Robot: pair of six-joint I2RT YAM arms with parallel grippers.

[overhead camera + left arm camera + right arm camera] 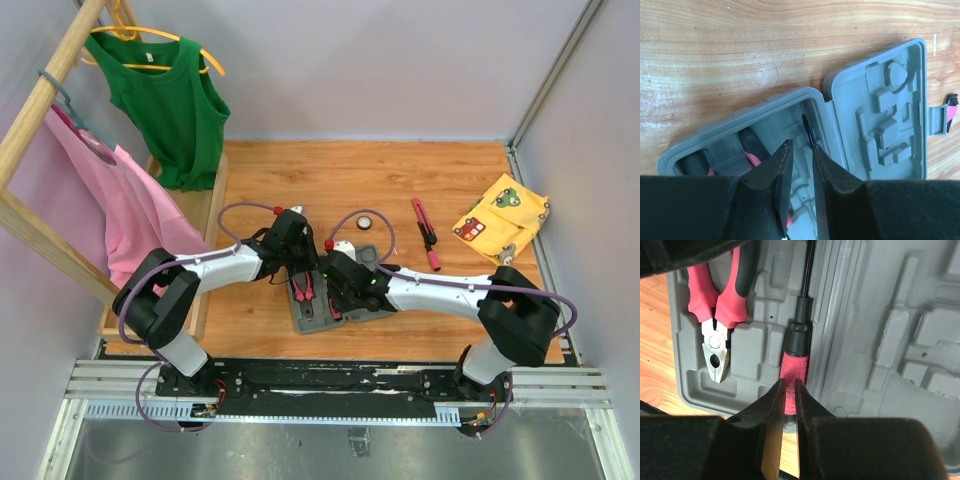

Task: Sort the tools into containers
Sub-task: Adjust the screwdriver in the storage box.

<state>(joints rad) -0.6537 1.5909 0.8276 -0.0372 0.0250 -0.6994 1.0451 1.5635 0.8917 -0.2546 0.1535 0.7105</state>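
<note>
The grey tool case (312, 318) lies open between my arms, with its lid (880, 110) folded flat to one side. Pink-handled pliers (716, 305) rest in one moulded slot. A screwdriver with a pink and black handle (794, 367) lies in the slot along the hinge, and its thin shaft (807, 131) shows in the left wrist view. My left gripper (801, 150) hovers over the shaft end, jaws a little apart with the thin shaft between them. My right gripper (789, 385) is shut to a slit just above the pink handle. A pink cutter and a slim black tool (425, 235) and a round disc (366, 222) lie on the table.
A yellow patterned cloth (500, 220) sits at the right. At the left stands a wooden rack (40, 90) hung with a green top (165, 100) and a pink top (120, 215). Bare wooden tabletop (330, 180) stretches behind the case.
</note>
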